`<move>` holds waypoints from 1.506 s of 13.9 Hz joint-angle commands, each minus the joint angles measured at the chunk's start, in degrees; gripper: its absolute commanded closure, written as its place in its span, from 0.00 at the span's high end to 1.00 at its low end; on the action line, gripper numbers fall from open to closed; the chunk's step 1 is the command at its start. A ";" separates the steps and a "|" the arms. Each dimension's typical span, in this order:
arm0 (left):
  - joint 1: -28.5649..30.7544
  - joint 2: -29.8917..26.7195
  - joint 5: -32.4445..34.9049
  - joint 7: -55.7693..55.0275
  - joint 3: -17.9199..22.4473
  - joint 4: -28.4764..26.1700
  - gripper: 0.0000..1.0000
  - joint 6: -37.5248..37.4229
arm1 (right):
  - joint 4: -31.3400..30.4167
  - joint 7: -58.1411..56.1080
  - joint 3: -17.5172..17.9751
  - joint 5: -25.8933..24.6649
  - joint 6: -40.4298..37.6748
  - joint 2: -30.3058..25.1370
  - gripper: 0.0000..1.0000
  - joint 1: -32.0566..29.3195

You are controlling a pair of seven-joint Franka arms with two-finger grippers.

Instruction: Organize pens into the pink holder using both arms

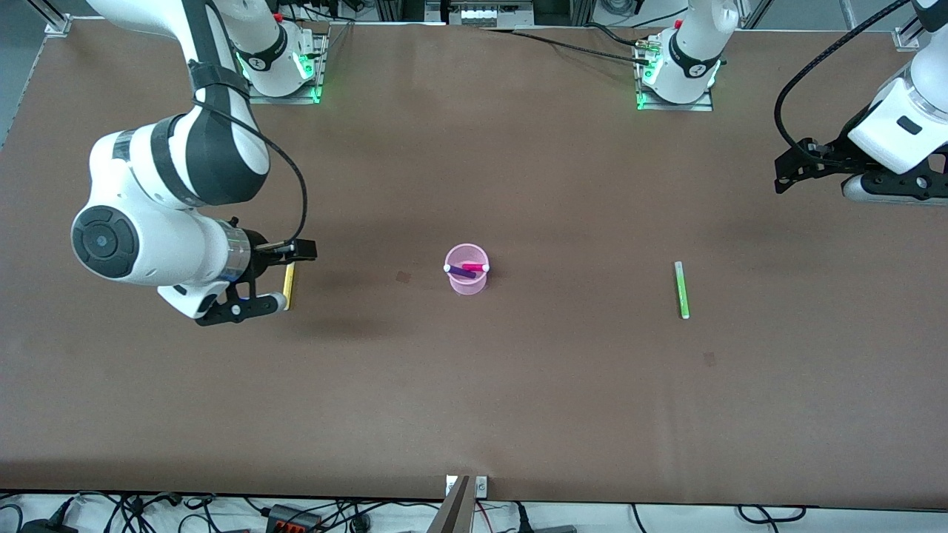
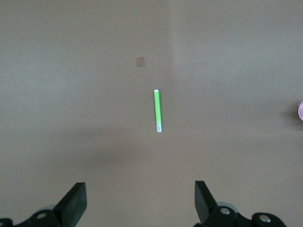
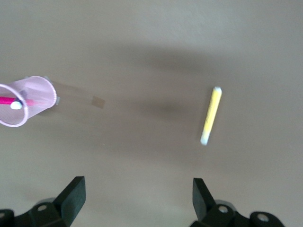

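Observation:
The pink holder (image 1: 466, 270) stands mid-table with the magenta pen (image 1: 474, 266) and the purple pen (image 1: 462, 273) in it. The yellow pen (image 1: 289, 287) lies on the table toward the right arm's end. My right gripper (image 1: 287, 275) hangs over it, open and empty. In the right wrist view the yellow pen (image 3: 210, 115) lies ahead of the open right gripper (image 3: 137, 198), with the holder (image 3: 28, 99) off to one side. The light green pen (image 1: 681, 289) lies toward the left arm's end. My left gripper (image 1: 786, 172) hovers open and empty (image 2: 140, 201), with the green pen (image 2: 157, 111) ahead.
The brown table (image 1: 474, 385) is bare around the pens. The arm bases (image 1: 281, 66) (image 1: 678, 74) stand along the table edge farthest from the front camera. Cables lie off the table's nearest edge (image 1: 296, 514).

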 commanded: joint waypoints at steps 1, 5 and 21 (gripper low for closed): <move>-0.09 0.98 -0.14 -0.71 -0.01 2.00 1.00 -1.44 | -0.41 5.56 -0.68 -1.21 -2.00 -1.36 1.00 0.77; 0.00 0.98 -0.23 -0.62 0.08 2.00 1.00 -1.35 | 2.22 5.47 -6.29 -2.26 -1.21 -1.44 1.00 0.77; 0.00 0.89 -0.15 -0.45 0.08 2.00 1.00 -1.96 | -11.56 -4.72 19.18 -17.82 10.91 -20.42 1.00 -31.40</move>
